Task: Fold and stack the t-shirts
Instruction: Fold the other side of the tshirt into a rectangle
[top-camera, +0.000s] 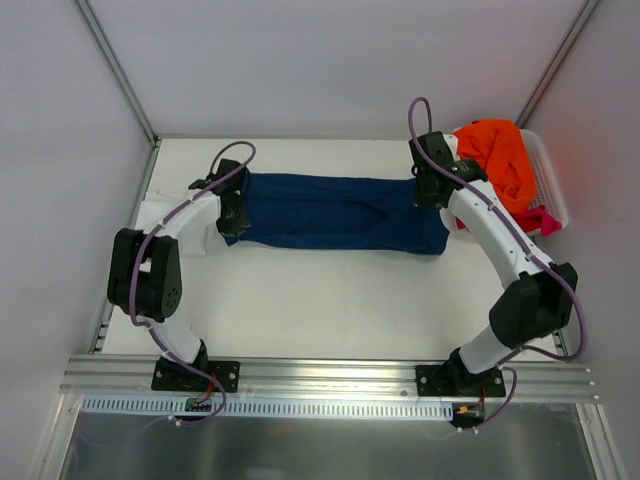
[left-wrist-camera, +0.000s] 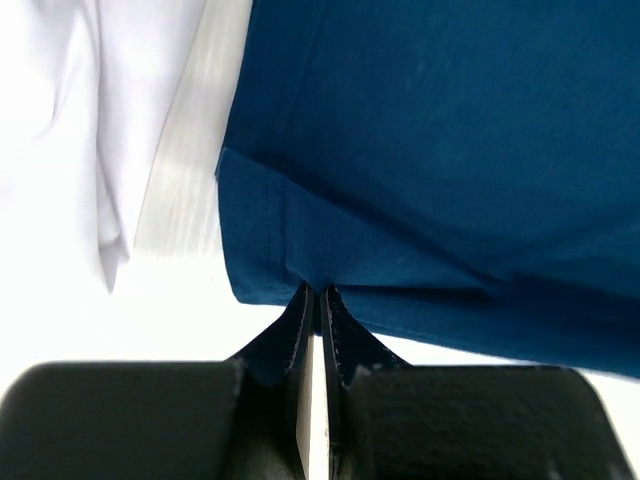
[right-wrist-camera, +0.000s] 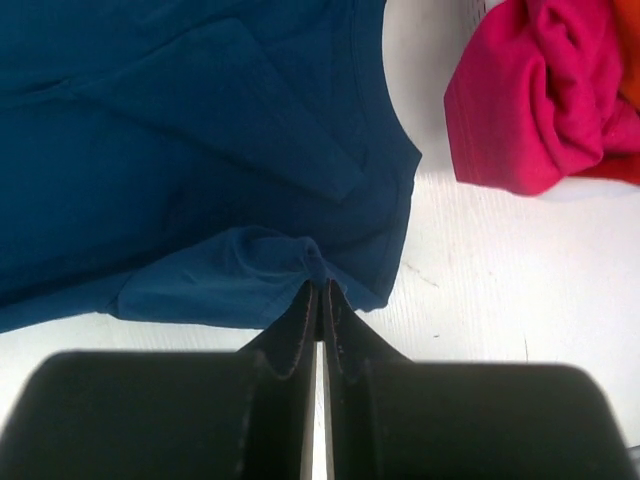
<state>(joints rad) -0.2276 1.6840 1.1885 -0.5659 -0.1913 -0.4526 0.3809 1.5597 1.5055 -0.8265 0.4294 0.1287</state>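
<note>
step: mid-fold, navy t-shirt (top-camera: 330, 212) | left claw (left-wrist-camera: 315, 290), right claw (right-wrist-camera: 318, 285) both clamped on its ends | next: let go of the ends, I reckon

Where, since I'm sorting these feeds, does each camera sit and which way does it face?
Top: above and behind the arms, looking down at the table; both arms show, left hand and right hand at the navy shirt's ends.
Left wrist: on the left arm, facing along its hand pinching the navy edge; white shirt alongside.
Right wrist: on the right arm, its hand pinching the other end; pink shirt beyond.
All three share the navy shirt.
</note>
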